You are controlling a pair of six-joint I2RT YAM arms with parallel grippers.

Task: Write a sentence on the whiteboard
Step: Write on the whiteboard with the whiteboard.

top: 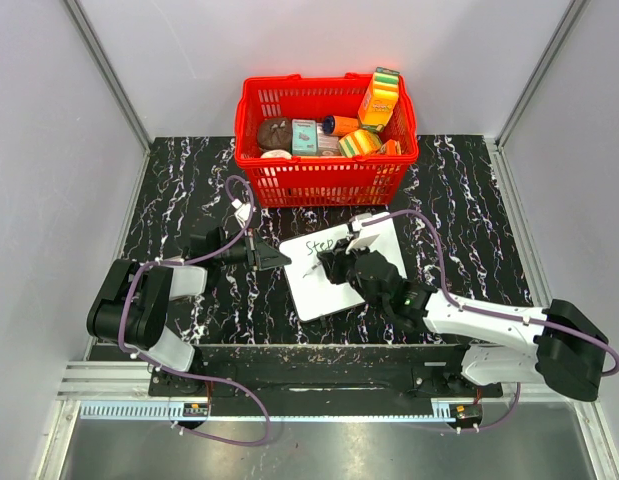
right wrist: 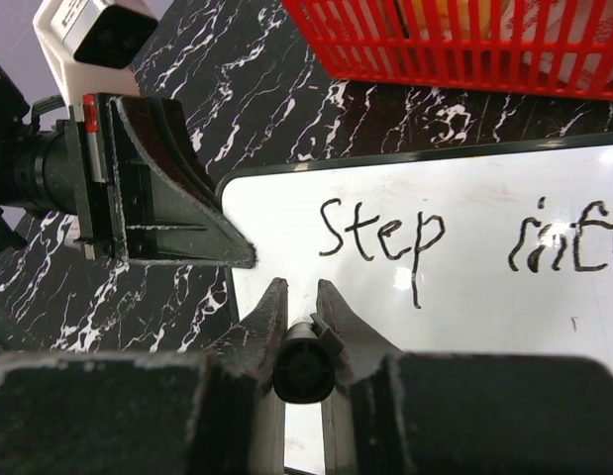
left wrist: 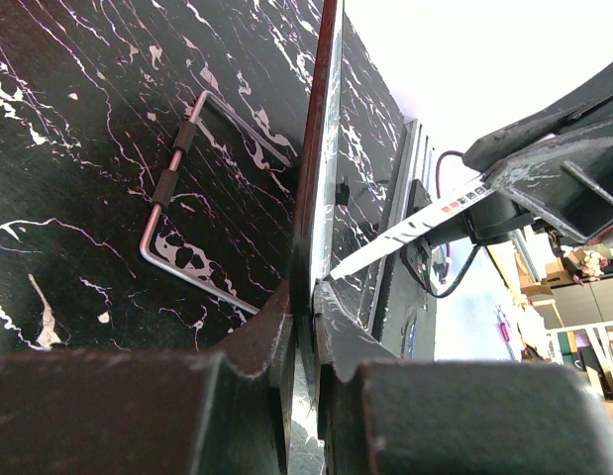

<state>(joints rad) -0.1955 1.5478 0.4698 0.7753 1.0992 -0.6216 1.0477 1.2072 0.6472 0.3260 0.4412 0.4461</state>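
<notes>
- The whiteboard [top: 334, 290] is held up off the table [top: 189, 200], just in front of the red basket [top: 324, 185] and turned slightly askew.
- My left gripper [top: 279, 260] is pinched on the board's left edge, one finger above and one below. I judge that this is there to pin the board so it cannot slide or spin under the pen's drag.
- My right gripper [right wrist: 301, 292] is clamped around a black marker [right wrist: 304, 368], which runs out ahead between the fingers and slants down toward the board.
- In the left wrist view the marker tip comes down at the board face close beside the left fingers. I cannot tell whether it is touching or a hair off.
- The sentence [right wrist: 380, 233] is only partly there. "Step" is clear in thin black handwriting near the board's top left corner, and a second word beginning "int" follows it, cut off by the frame edge.
- The tip sits below "Step", near the left margin. I take that as the spot for starting a second line.
- The marker barrel carries a white band of print, too small for me to read.
- The boxes in the basket have coloured labels, but I can't read any of them from above.
</notes>
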